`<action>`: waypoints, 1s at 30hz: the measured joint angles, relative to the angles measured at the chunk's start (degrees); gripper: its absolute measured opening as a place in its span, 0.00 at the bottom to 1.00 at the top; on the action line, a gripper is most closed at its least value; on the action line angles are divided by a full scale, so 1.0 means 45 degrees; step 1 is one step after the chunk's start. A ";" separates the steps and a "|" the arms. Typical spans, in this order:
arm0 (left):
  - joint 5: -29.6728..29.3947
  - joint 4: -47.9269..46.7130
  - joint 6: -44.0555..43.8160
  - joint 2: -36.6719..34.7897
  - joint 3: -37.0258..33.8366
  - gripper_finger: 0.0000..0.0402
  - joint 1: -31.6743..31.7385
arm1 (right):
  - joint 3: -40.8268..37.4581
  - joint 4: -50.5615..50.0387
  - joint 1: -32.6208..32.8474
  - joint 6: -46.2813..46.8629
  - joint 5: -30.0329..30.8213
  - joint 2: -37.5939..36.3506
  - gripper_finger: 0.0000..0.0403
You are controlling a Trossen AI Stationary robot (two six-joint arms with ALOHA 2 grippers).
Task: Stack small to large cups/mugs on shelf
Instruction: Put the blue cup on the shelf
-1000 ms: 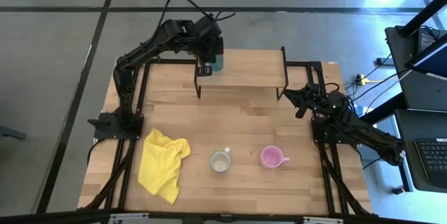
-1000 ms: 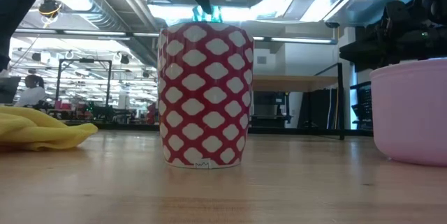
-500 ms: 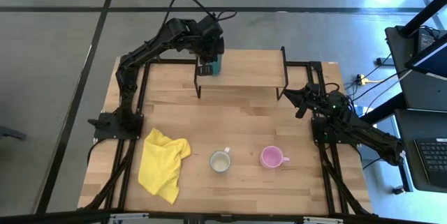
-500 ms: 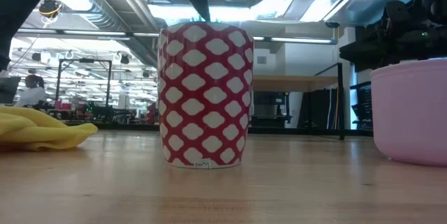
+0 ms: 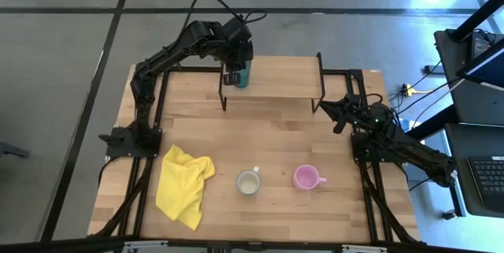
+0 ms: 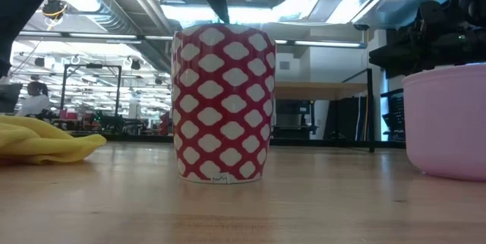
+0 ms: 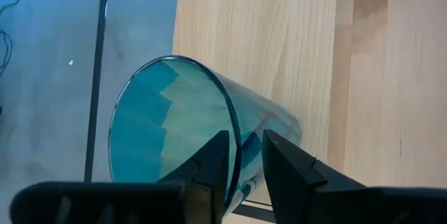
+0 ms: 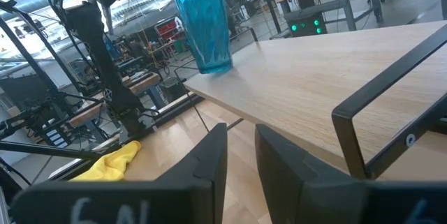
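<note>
- From above, in the high view, the tall teal translucent tumbler (image 5: 245,73) stands on the left end of the shelf (image 5: 283,78), a small raised light-wood board on thin black legs at the far side of the bench (image 5: 276,154). The left gripper (image 5: 233,76) hangs right over the tumbler. The small cream-white mug with a handle (image 5: 249,182) and the pink mug with a handle (image 5: 306,177) sit on the bench near its front edge, close to each other, with a crumpled yellow cloth (image 5: 184,184) to their left. So one vessel is on the shelf and two are left to bring up. The right gripper (image 5: 329,108) waits at the shelf's right end.
- At bench height, in the low view, a red mug with a white diamond pattern (image 6: 223,103) fills the middle and the pink mug's wall (image 6: 448,118) shows at the right; the tumbler is hidden behind.
- Looking past the left wrist, the jaws straddle the tumbler's rim (image 7: 230,123), one finger inside and one outside, with a thin gap showing, so the hold looks loosened rather than pinched.
- Looking past the right wrist, its jaws stand slightly apart around nothing; the tumbler (image 8: 204,21) is upright, well away on the shelf.
</note>
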 joint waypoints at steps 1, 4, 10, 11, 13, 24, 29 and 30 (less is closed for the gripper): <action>0.0000 -0.0001 0.0000 0.0000 0.0000 0.20 -0.0010 | -0.0004 -0.0001 0.0000 0.0000 -0.0001 0.0000 0.19; -0.0012 -0.0011 -0.0005 0.0013 0.0000 0.20 -0.0120 | 0.0000 0.0000 0.0001 0.0000 -0.0004 0.0000 0.19; -0.0004 -0.0369 -0.0005 0.0049 -0.0159 0.14 -0.0160 | -0.0005 -0.0001 0.0001 0.0000 0.0000 0.0000 0.19; -0.0005 -0.0367 -0.0005 0.0049 -0.0308 0.12 -0.0152 | 0.0000 -0.0001 0.0001 0.0000 0.0000 0.0000 0.19; -0.0043 -0.0432 -0.0008 0.0080 -0.0559 0.10 -0.0151 | -0.0004 -0.0001 0.0001 0.0000 -0.0005 0.0000 0.19; -0.0329 0.0684 0.0293 0.0074 -0.0407 0.08 -0.0420 | -0.0003 -0.0001 0.0001 0.0000 -0.0005 0.0000 0.19; -0.0325 0.0056 0.0238 0.0083 -0.0355 0.09 -0.0369 | -0.0003 -0.0001 -0.0002 0.0000 -0.0003 0.0000 0.19; -0.0325 -0.0167 0.0224 0.0083 -0.0355 0.09 -0.0354 | -0.0005 0.0000 0.0001 0.0000 -0.0002 0.0004 0.19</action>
